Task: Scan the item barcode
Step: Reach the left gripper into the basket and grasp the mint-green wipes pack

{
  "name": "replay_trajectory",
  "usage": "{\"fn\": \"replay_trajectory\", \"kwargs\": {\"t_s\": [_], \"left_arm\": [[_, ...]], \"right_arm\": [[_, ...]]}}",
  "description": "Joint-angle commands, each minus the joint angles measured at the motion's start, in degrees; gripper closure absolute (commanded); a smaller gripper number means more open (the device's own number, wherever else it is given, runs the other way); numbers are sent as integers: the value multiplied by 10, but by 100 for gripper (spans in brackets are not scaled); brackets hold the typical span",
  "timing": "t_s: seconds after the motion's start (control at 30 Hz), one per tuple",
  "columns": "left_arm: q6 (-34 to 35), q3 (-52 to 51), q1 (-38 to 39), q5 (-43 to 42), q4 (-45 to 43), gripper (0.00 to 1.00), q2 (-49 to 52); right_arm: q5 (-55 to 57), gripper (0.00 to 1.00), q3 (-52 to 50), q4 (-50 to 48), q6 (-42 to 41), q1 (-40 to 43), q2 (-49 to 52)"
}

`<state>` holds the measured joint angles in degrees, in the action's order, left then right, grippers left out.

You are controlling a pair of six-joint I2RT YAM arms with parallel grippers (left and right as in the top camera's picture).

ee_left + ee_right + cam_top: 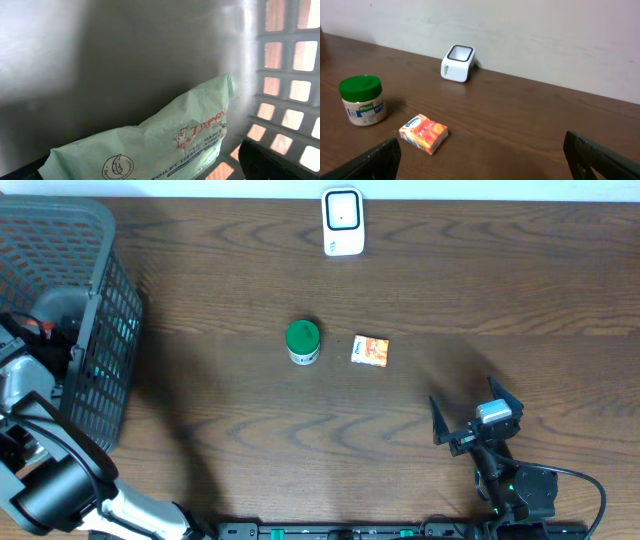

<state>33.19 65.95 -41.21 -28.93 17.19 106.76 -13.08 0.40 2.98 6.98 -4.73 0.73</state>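
Quick rundown. The left end effector [145,167] is found down inside the grey basket [110,330], which is parked at the left edge of the worktop [500,290]. Its fingers [272,162] are spread wide and nothing is clamped. A pale green tissue packet [165,140] is lying between them, tilted, with its upper corner raised near the basket's mesh wall. A thin gap can be made out between the packet and the finger in the lower right corner of the wrist view. Red and blue print and a small round logo are seen on the packet's face.

The right end effector [465,395] is held well up over the near right part of the worktop. Its jaws are released all the way and nothing is gripped between them. It is pointed toward the far edge.

The white scanner [342,222] is stood upright at the middle of the far edge. A green-lidded jar [303,342] is set near the centre of the worktop. A small orange box [371,351] is laid flat just beside it on the right, not touching. Both are well apart from the scanner and from the basket.
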Motion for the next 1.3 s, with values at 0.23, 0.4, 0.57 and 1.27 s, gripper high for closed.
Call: {"fn": "replay_trajectory", "kwargs": {"t_s": [0.23, 0.4, 0.57, 1.27], "left_arm": [[-15, -25, 25, -7, 13, 27, 120], [-27, -25, 34, -7, 12, 61, 125], [-27, -22, 31, -7, 9, 92, 123], [15, 7, -62, -65, 56, 93, -329]], "right_arm": [[1, 1, -1, 2, 4, -6, -2], [1, 1, -1, 2, 4, -6, -2], [1, 1, -1, 2, 4, -6, -2], [1, 1, -1, 2, 4, -6, -2]]}}
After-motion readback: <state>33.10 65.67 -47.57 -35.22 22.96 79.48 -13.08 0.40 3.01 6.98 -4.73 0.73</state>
